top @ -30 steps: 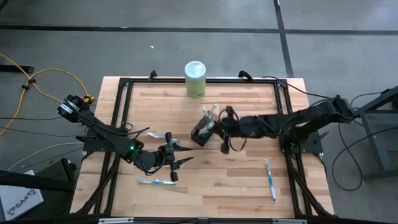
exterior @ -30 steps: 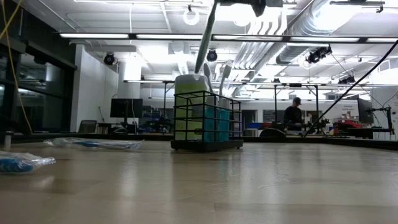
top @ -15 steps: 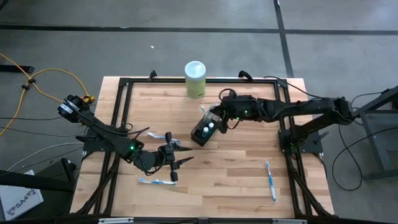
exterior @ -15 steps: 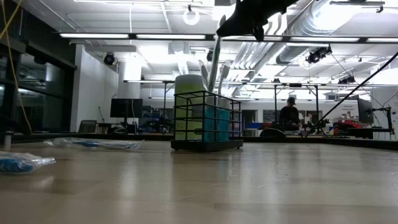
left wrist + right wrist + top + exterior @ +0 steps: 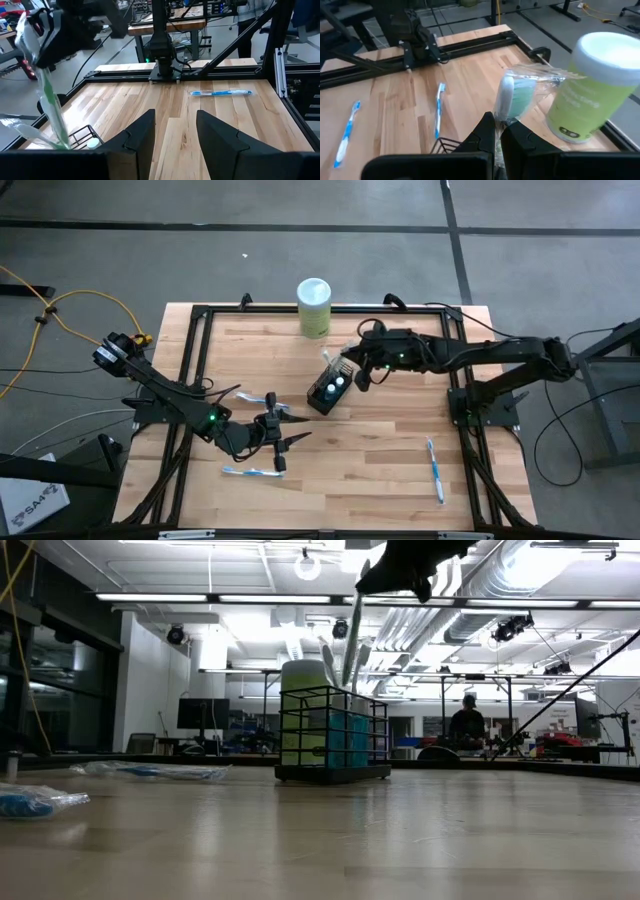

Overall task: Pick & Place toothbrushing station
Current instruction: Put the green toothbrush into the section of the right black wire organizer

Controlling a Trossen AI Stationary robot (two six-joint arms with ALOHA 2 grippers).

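Note:
The black wire-mesh holder [image 5: 327, 391] stands on the table's middle, with two teal white-capped tubes [image 5: 348, 740] in it; it also shows in the low view [image 5: 333, 735]. My right gripper [image 5: 351, 369] is above its right side, shut on a plastic-wrapped green-and-white toothbrush [image 5: 350, 655] whose lower end is inside the holder. My left gripper [image 5: 286, 427] is open and empty to the holder's left, well above the table. Loose toothbrushes [image 5: 240, 395] lie at the near left [image 5: 250, 472], near right [image 5: 435, 468] and beside the left arm. My right gripper pinches the wrapped toothbrush between its two fingers just below the head [image 5: 509, 116], on the clear wrapper. The fingers slant in from the table's right and from above. The toothbrush stands tilted below the fingers [image 5: 50, 107], its lower end inside the holder.
A pale green canister with a white lid [image 5: 314, 307] stands at the table's far edge behind the holder. A black frame [image 5: 200, 320] runs around the table top. A person [image 5: 467, 725] sits far off in the room behind.
My right gripper has moved toward the table's far edge, staying shut on the wrapped toothbrush. The toothbrush, held clear above the holder a second ago, now has its lower end inside it and leans. The left arm has kept still.

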